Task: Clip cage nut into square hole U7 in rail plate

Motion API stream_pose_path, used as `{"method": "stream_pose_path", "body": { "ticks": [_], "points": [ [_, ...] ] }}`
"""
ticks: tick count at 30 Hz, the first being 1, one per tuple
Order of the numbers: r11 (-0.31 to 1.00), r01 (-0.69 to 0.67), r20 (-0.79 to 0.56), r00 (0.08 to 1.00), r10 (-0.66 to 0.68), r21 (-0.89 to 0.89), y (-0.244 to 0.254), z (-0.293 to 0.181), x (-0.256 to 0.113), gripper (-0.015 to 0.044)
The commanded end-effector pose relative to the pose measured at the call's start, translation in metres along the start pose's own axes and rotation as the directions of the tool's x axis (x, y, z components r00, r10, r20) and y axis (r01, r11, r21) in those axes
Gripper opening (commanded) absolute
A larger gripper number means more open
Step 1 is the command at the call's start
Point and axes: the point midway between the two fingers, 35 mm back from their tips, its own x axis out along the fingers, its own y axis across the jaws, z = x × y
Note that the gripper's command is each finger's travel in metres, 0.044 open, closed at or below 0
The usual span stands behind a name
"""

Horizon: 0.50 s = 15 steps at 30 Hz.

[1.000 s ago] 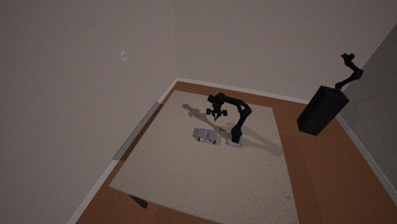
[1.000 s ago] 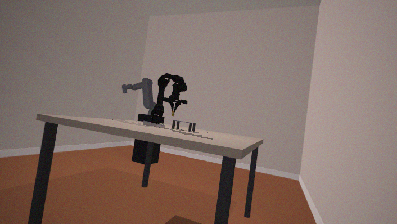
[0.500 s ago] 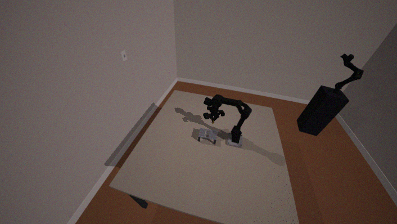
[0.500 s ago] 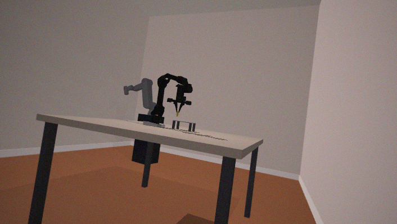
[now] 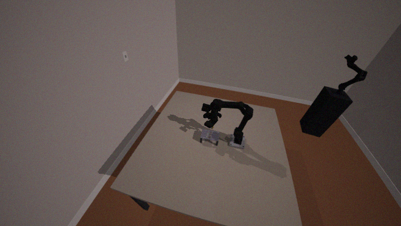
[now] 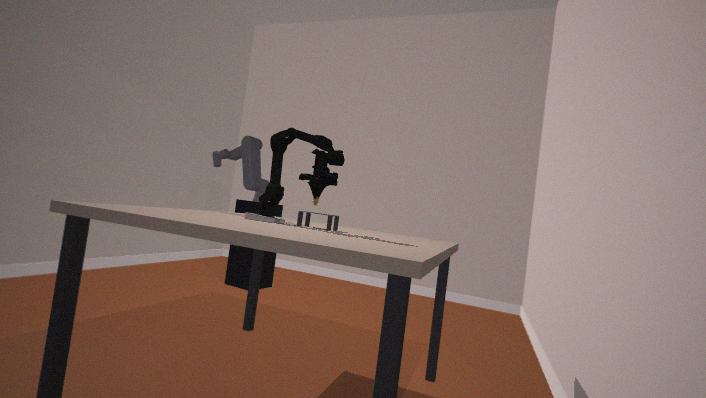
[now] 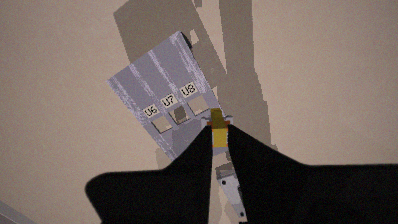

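Your black parallel-jaw gripper is nearly closed, pinching the small yellow cage nut above the grey metal rail plate.

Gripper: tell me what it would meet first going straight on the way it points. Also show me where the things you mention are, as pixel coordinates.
Probably the rail plate point(image 5: 205, 137) point(image 6: 318, 213) point(image 7: 145, 65), met first by the yellow cage nut point(image 6: 316, 201) point(image 7: 220, 137) between its fingers; where on the plate is unclear.
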Motion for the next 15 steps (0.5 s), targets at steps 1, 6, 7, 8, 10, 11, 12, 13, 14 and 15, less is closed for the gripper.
{"method": "stream_pose_path", "body": {
  "ticks": [1, 6, 7, 8, 10, 11, 12, 13, 14, 15],
  "points": [
    [0.99, 0.002, 0.005, 1.0, -0.002, -0.143, 0.013, -0.002, -0.001, 0.0033],
    [0.939, 0.002, 0.004, 1.0, -0.001, -0.343, 0.032, -0.009, -0.002, 0.0033],
    [0.924, 0.002, 0.003, 1.0, -0.001, -0.381, 0.036, -0.011, -0.002, 0.0033],
    [0.911, 0.002, 0.003, 1.0, 0.0, -0.412, 0.039, -0.012, -0.002, 0.0033],
    [0.9, 0.002, 0.003, 1.0, 0.0, -0.436, 0.041, -0.013, -0.002, 0.0033],
    [0.9, 0.002, 0.003, 1.0, 0.0, -0.436, 0.041, -0.013, -0.002, 0.0033],
    [0.9, 0.002, 0.003, 1.0, 0.0, -0.436, 0.041, -0.013, -0.002, 0.0033],
    [0.9, 0.001, 0.003, 1.0, 0.0, -0.436, 0.041, -0.013, -0.002, 0.0033],
    [0.9, 0.001, 0.002, 1.0, 0.0, -0.436, 0.041, -0.013, -0.001, 0.0033],
    [0.9, 0.0, 0.001, 1.0, 0.0, -0.436, 0.041, -0.013, 0.0, 0.0033]
  ]
}}
